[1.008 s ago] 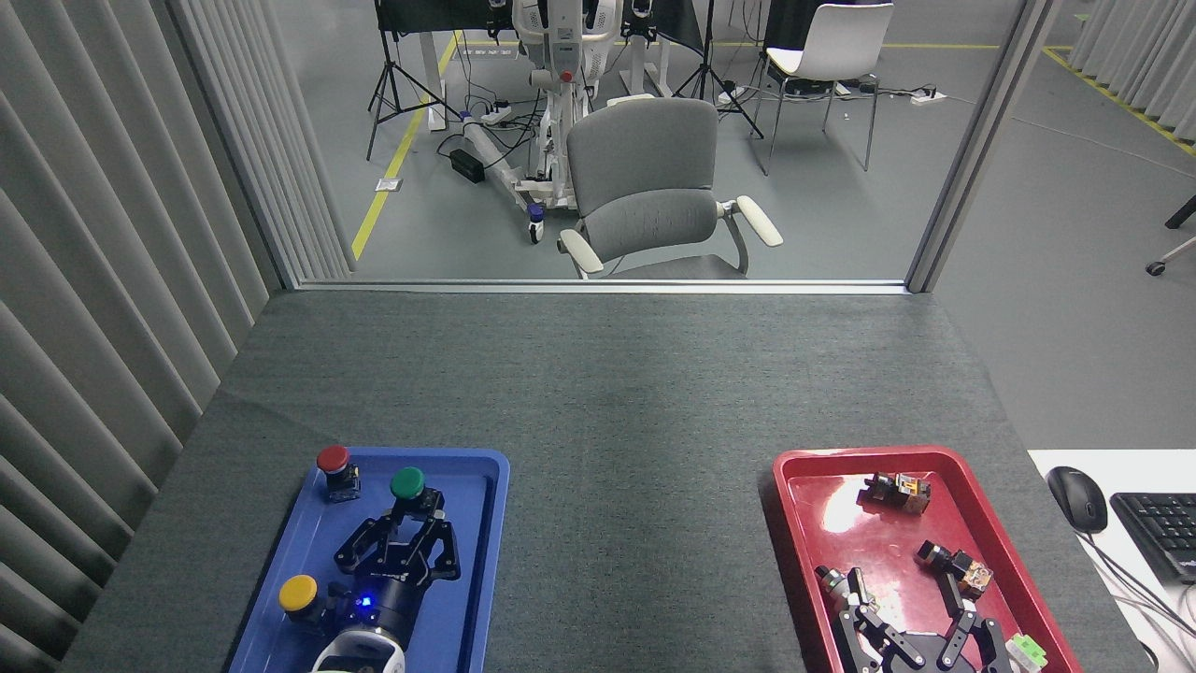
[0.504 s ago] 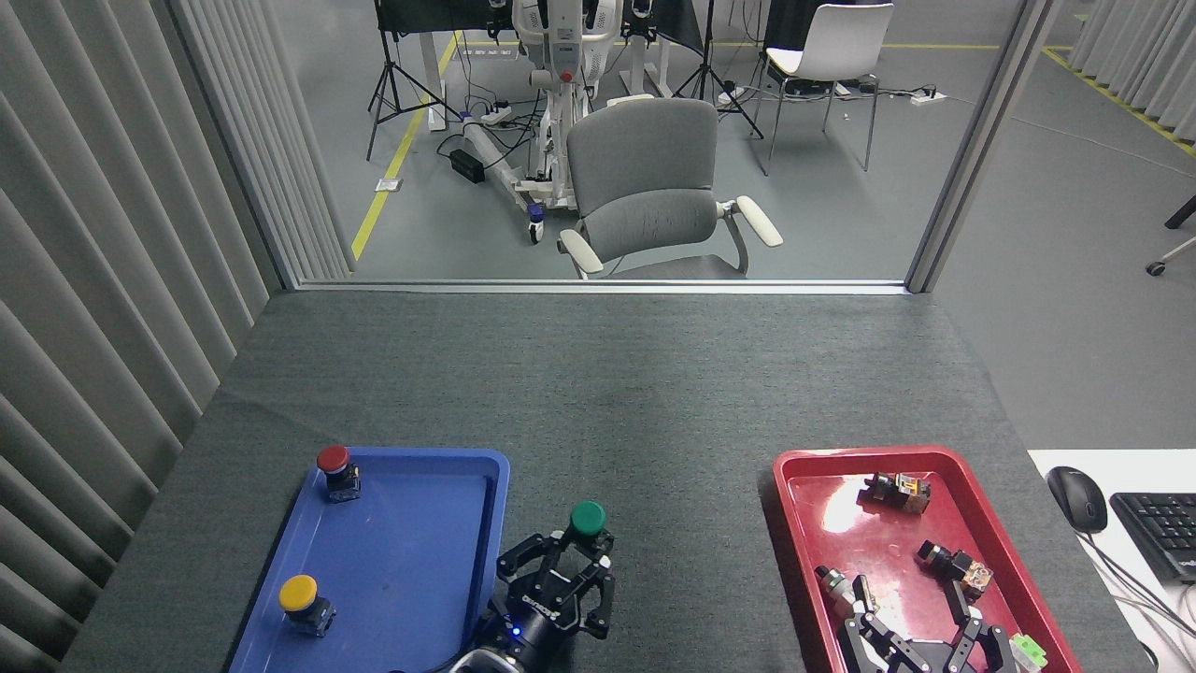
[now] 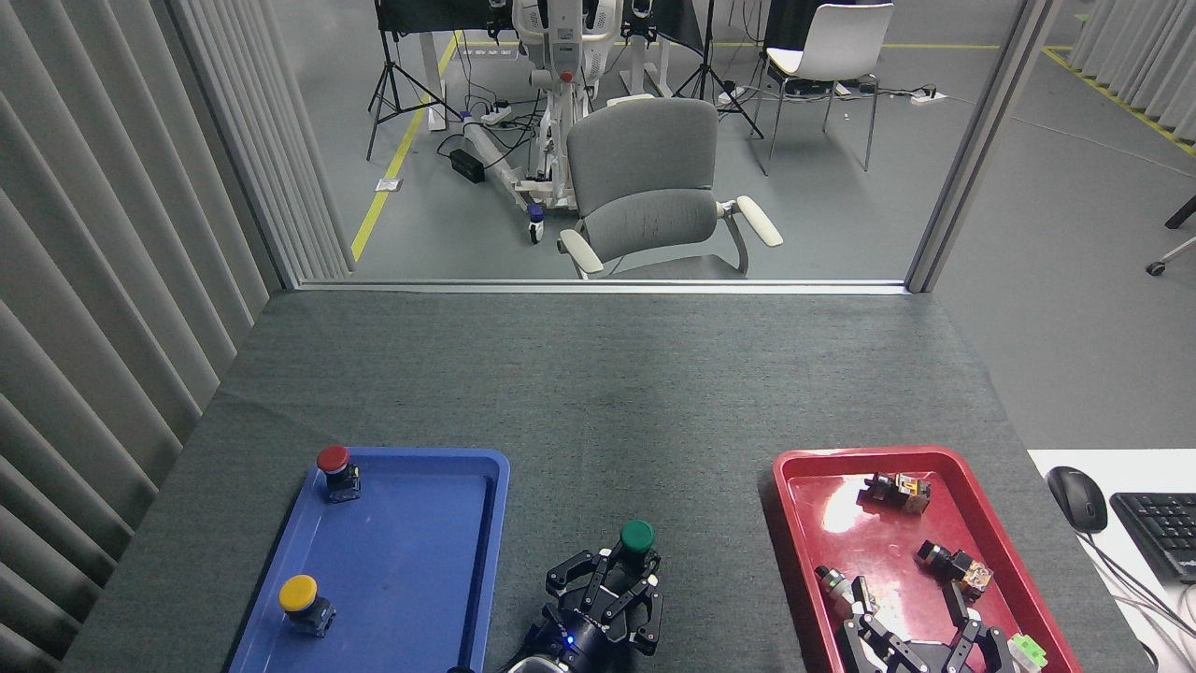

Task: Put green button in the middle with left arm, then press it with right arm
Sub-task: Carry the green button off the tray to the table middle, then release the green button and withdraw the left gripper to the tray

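Observation:
The green button (image 3: 637, 536), a round green cap on a black base, is over the dark grey tabletop (image 3: 598, 402) between the two trays. My left gripper (image 3: 628, 565) is shut on its base from the near side. My right gripper (image 3: 920, 634) is low over the near end of the red tray (image 3: 790, 523), its fingers spread open with nothing between them.
The blue tray (image 3: 486, 523) at left holds a red-capped button (image 3: 334, 465) and a yellow-capped button (image 3: 301, 598). The red tray holds several small switch parts. A mouse (image 3: 1076, 498) and keyboard (image 3: 1163, 533) lie on a white desk at right.
My left gripper carried the green button out of the blue tray and rightward onto the middle of the tabletop. The right gripper barely moved.

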You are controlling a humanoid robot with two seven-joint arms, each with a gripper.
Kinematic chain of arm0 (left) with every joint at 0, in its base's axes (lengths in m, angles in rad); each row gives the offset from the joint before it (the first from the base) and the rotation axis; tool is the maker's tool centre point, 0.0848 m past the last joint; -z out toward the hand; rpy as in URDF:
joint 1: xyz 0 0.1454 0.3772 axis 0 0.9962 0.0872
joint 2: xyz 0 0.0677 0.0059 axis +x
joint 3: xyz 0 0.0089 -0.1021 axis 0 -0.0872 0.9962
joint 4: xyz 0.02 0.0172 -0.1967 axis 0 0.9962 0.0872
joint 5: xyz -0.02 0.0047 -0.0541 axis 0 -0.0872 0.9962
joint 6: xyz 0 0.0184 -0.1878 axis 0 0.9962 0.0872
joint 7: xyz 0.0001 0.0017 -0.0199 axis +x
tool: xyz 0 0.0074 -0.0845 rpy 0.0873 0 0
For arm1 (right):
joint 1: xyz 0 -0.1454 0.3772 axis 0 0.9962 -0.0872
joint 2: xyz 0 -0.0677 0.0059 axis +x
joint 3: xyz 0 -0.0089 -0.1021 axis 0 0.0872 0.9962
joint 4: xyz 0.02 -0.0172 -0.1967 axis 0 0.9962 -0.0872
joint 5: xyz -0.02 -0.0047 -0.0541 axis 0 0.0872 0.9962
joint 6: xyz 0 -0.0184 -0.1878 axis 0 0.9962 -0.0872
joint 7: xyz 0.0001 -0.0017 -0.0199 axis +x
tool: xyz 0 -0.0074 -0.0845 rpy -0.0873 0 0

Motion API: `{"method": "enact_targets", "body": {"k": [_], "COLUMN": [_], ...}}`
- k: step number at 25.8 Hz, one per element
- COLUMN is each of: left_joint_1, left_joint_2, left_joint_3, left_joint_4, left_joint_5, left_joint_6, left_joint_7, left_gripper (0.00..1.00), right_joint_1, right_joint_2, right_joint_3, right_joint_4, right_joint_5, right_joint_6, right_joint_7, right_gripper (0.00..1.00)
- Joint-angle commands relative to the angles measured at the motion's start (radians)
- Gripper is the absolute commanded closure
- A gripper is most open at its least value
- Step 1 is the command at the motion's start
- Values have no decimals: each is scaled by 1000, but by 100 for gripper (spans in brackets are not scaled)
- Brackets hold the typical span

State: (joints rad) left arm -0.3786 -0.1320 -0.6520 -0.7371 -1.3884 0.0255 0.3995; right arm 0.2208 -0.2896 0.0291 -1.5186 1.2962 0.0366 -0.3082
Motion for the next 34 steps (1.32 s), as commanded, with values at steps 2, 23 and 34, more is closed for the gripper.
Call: {"method": "enact_targets", "body": {"k": [2, 23, 34], "left_joint_1": [0, 230, 443], "left_joint_2": [-1, 244, 258], "left_joint_3": [-3, 115, 696], "left_joint_4": [19, -504, -699], "left_joint_5": [0, 9, 5], "left_joint_6": [-1, -15, -345], "left_joint_7": [-1, -11, -140], "left_gripper": [69, 1, 1], "right_joint_1": [-1, -5, -29], "right_joint_2": [3, 3, 23], "right_joint_3": [0, -1, 11], "right_joint_4": [0, 2, 20], "right_joint_5": [0, 2, 8], "right_joint_6": [-1, -4, -6], "right_joint_7": [6, 6, 4], "right_gripper": [1, 1, 1]}}
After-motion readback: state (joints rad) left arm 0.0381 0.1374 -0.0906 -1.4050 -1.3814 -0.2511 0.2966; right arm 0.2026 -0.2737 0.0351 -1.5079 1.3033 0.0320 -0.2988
